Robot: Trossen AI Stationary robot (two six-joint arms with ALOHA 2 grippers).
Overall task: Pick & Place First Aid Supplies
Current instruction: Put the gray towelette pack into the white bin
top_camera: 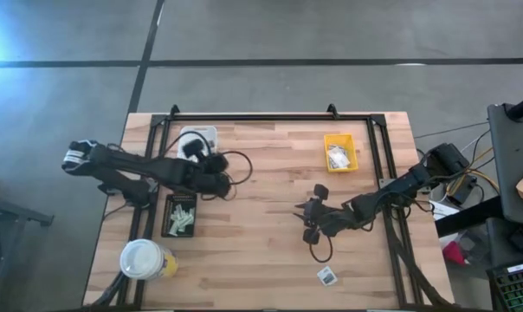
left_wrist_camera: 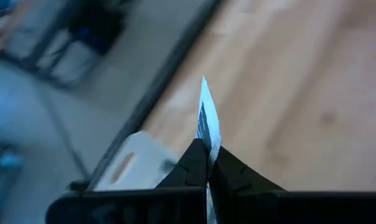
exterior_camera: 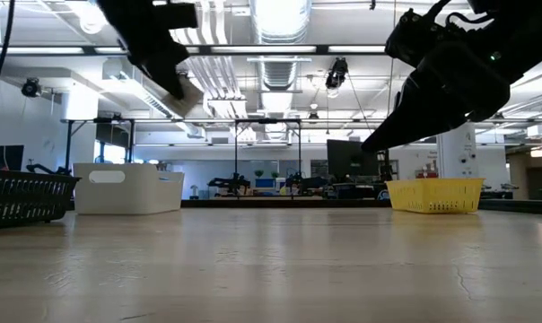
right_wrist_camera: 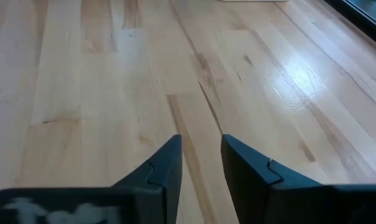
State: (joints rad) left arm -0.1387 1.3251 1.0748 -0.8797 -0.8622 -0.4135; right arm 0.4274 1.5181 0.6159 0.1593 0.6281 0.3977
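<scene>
Four views split the facts between them. The left wrist view shows that the left gripper (left_wrist_camera: 208, 163) is clenched on a thin white packet (left_wrist_camera: 208, 118) with a dark printed patch, pinched edge-on between the fingertips; from above, that gripper (top_camera: 220, 165) is a dark mass at about ten o'clock on the table (top_camera: 270, 243), just beside the white tray (top_camera: 198, 139), and the packet cannot be made out there. The right wrist view shows the right gripper (right_wrist_camera: 202, 163) with its fingers parted and nothing between them, only bare wood below; overhead it sits near the table's middle, toward four o'clock (top_camera: 306, 212).

Another packet (top_camera: 327, 276) lies alone on the wood at five o'clock, seen only from above. More supplies fill the yellow tray (top_camera: 340, 152) at one o'clock and the black tray (top_camera: 179, 216) at eight o'clock; individual pieces there are too small to tell apart. The low view shows the yellow tray's wall (exterior_camera: 434, 195) and the white tray (exterior_camera: 127, 187) but none of their contents, and both arms are cut off at its top edge.

A white-topped yellow cup (top_camera: 145, 258) stands at seven o'clock, just beside the black tray.
</scene>
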